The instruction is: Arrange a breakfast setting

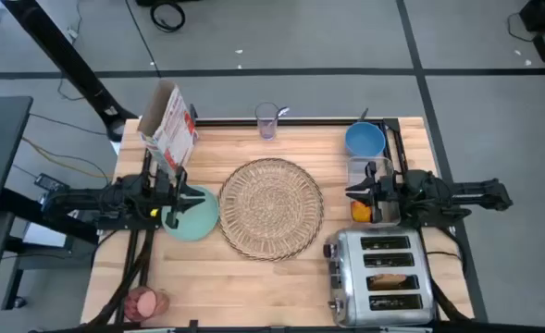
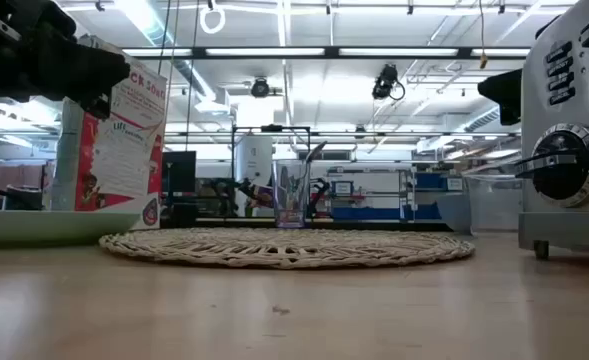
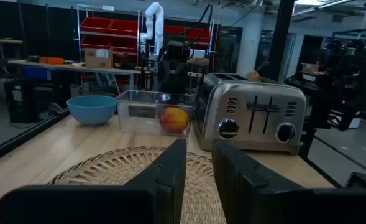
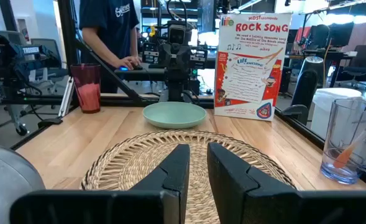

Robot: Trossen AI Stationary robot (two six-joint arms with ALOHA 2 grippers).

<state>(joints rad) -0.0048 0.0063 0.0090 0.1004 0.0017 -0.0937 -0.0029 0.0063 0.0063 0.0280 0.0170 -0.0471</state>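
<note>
The round wicker placemat (image 1: 272,208) lies at the table's middle. The mint-green plate (image 1: 191,222) rests on the table to its left, and my left gripper (image 1: 203,197) hovers level over it, slightly open and holding nothing (image 3: 199,149). Right of the mat, my right gripper (image 1: 351,191) hangs slightly open and holding nothing (image 4: 198,152) over a clear box (image 1: 372,180) that holds the apple (image 3: 174,118). The blue bowl (image 1: 365,139) stands behind the box. A toast slice (image 1: 390,279) sits in the toaster (image 1: 380,276). The orange-handled spoon (image 4: 350,152) leans in a glass (image 1: 267,120). The pink drink (image 1: 145,302) stands near left.
A cereal box (image 1: 168,125) stands upright at the far left, behind the plate. A person (image 4: 108,31) stands beyond the table's left side. Bare wood shows in front of the placemat (image 2: 294,310).
</note>
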